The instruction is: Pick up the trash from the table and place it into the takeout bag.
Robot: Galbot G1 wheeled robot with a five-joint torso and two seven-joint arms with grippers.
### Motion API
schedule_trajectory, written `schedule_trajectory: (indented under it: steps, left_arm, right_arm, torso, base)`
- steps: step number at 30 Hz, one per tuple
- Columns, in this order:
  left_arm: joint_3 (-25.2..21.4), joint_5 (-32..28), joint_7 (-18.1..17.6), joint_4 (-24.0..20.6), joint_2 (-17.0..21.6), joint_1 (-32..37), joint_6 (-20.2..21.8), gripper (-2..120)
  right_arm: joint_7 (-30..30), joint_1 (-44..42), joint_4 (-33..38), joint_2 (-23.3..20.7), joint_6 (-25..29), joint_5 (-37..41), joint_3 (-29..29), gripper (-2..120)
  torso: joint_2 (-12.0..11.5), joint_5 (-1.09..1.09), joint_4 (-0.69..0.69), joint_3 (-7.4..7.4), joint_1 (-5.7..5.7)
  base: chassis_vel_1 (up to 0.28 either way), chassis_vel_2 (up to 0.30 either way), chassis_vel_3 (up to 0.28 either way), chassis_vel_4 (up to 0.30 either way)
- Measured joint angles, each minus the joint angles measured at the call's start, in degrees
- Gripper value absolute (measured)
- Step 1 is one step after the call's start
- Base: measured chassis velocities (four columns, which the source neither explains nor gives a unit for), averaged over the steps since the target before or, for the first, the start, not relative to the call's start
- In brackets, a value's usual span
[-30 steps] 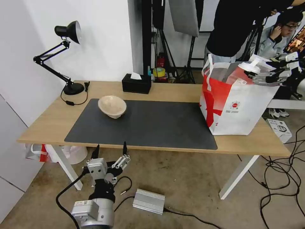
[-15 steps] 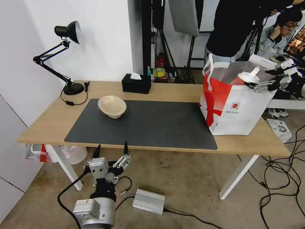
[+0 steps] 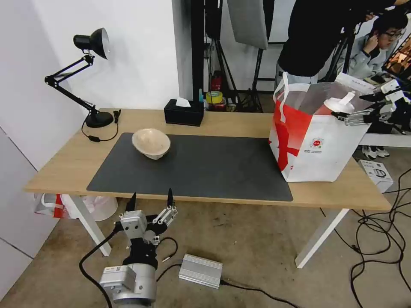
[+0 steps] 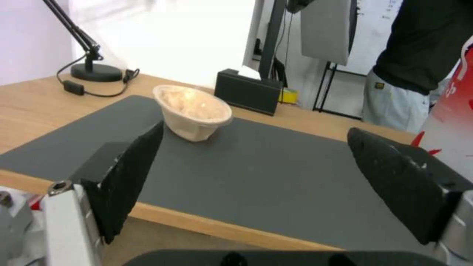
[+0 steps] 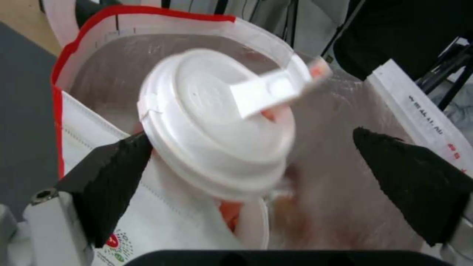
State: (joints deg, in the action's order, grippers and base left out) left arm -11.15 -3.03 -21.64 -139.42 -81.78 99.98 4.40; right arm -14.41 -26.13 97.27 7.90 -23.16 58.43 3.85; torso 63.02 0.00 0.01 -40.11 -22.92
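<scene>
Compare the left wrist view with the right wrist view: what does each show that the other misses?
Left wrist only: the beige paper-pulp bowl tilted on the dark grey mat, the black tissue box behind it, the desk lamp's base, and the open left tool in front of the table's front edge.

Right wrist only: the drink cup's white lid inside the takeout bag's foil-lined mouth, between the spread fingers of the open right tool; neither pad grips it.

Both: part of the takeout bag and a strip of the mat.
</scene>
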Motion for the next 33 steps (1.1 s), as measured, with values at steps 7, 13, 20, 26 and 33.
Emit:
schedule_trajectory:
  steps: [7, 13, 20, 26, 33]
  left_arm:
    - [0.01, 0.06, -0.05, 0.01, 0.20, 0.19, -0.02, 100]
    - [-0.22, 0.10, -0.60, -0.20, 0.15, 0.26, -0.20, 100]
    - [-0.74, 0.11, -0.66, -0.65, 0.25, 0.60, -0.22, 100]
    - [-0.33, 0.31, -0.67, -0.69, 0.11, 0.97, -0.21, 100]
    - [-0.61, 0.35, -0.65, -1.05, 0.37, 1.40, -0.22, 100]
  right_arm:
    - [1.50, 0.25, -0.29, -0.29, -1.20, 1.91, 0.26, 100]
    - [10.27, 2.18, 1.24, 1.31, -9.03, 10.49, -0.55, 100]
    - [15.95, 3.43, 2.21, 2.75, -9.20, 18.82, -0.82, 100]
    - [24.37, 5.51, 3.23, 4.30, -11.76, 27.98, -1.51, 100]
    - [28.04, 7.36, 2.95, 6.07, -11.27, 32.59, -2.47, 100]
  torso:
    - [0.00, 0.00, -0.01, 0.00, 0.00]
    - [0.00, 0.00, 0.00, 0.00, 0.00]
    - [0.00, 0.00, -0.01, 0.00, 0.00]
    - [0.00, -0.01, 0.00, 0.00, 0.00]
    - [0.00, -0.01, -0.01, 0.00, 0.00]
  base:
    - [0.000, 0.000, 0.000, 0.000]
    - [0.000, 0.000, 0.000, 0.000]
    - [0.000, 0.000, 0.000, 0.000]
    - [0.000, 0.000, 0.000, 0.000]
    - [0.000, 0.000, 0.000, 0.000]
